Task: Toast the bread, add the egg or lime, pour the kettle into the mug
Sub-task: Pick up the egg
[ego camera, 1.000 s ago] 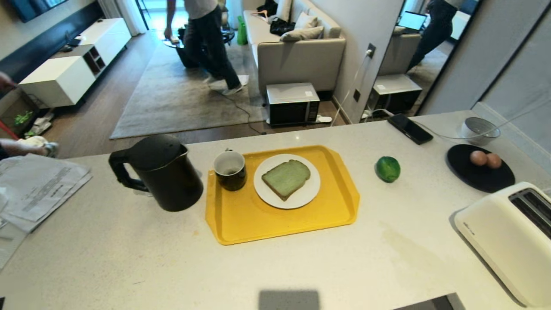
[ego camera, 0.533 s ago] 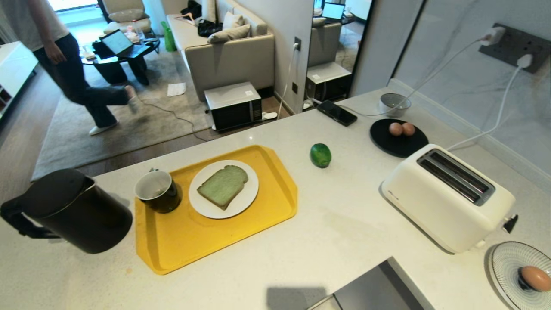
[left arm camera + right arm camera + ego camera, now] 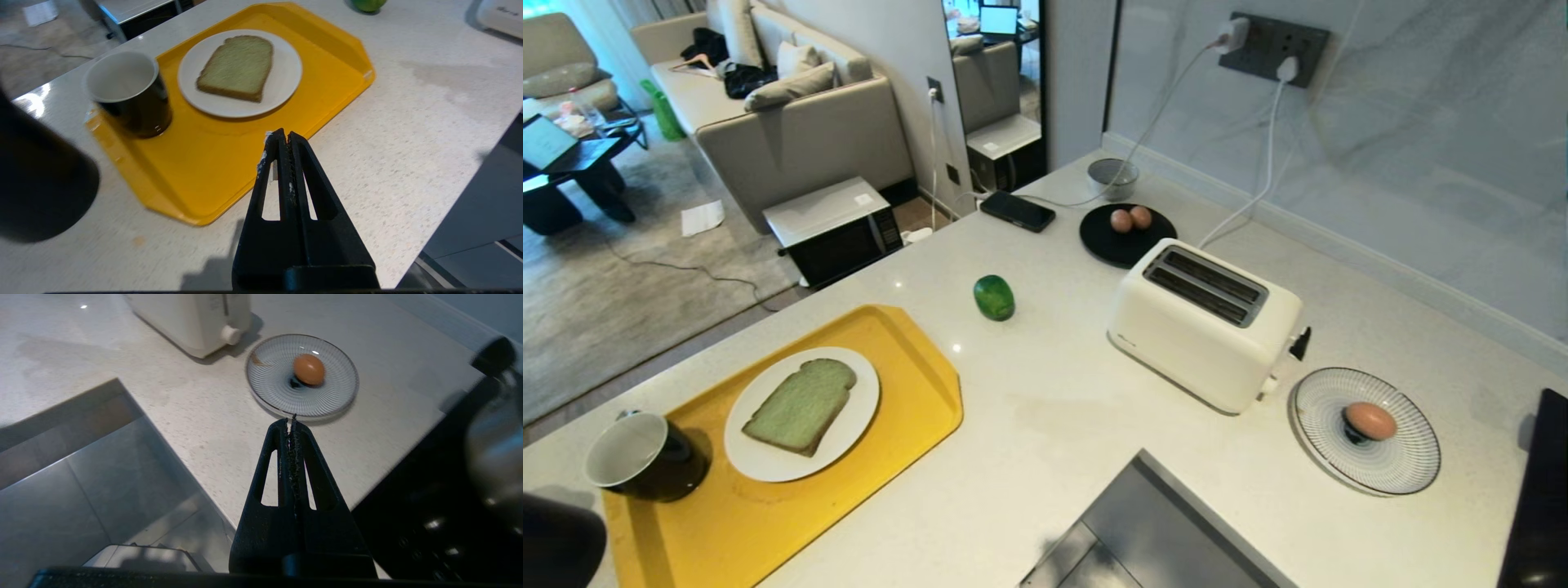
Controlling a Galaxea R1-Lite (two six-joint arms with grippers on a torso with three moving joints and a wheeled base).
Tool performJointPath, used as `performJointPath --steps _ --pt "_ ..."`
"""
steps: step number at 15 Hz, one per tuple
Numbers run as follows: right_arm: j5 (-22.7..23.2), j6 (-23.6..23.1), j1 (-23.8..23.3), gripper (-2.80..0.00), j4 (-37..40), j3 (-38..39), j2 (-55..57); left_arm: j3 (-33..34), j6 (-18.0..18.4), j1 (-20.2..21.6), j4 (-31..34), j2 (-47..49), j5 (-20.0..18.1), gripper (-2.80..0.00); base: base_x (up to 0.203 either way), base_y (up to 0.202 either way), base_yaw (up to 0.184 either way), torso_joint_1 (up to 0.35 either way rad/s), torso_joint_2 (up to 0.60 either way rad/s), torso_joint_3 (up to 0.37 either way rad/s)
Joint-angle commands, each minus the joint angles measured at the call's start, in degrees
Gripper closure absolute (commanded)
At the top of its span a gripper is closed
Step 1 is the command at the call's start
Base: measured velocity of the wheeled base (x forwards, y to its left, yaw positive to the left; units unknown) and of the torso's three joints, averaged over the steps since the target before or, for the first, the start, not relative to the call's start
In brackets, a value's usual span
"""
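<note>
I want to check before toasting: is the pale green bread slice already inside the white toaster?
No, the pale green bread slice lies flat on the round white plate on the yellow tray, apart from the white toaster.

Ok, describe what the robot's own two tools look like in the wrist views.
Both look alike. The left tool is matte black plastic: two long tapering fingers, each with a slot-shaped cutout, with whitish specks along the inner edges. The right tool has the same black, slotted, wedge shape with rough, ragged inner edges. No cables or markings show.
</note>
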Motion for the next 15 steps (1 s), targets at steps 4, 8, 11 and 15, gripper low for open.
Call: performJointPath --steps 4,8,11,15 --pt "0.0 0.0 0.0 0.0 0.0 0.1 0.1 0.0 0.0 0.0 0.0 0.1 0.0 0.0 0.001 0.009 -0.154 0.001 0.0 0.001" --pt "0.0 -0.1 0.0 0.0 0.0 0.1 0.1 0.0 0.0 0.1 0.0 0.1 0.1 0.0 0.001 0.001 -0.019 0.002 0.0 0.001" --pt "-0.2 -2.6 0.0 0.0 0.3 0.0 0.1 0.0 -0.2 0.1 -0.1 0.1 0.0 0.0 0.0 0.0 0.0 0.0 0.0 0.0" --pt "-0.8 -4.8 0.0 0.0 10.8 -9.0 1.9 0.0 -0.1 0.1 -0.1 0.1 0.0 0.0 0.0 0.0 0.0 0.0 0.0 0.0"
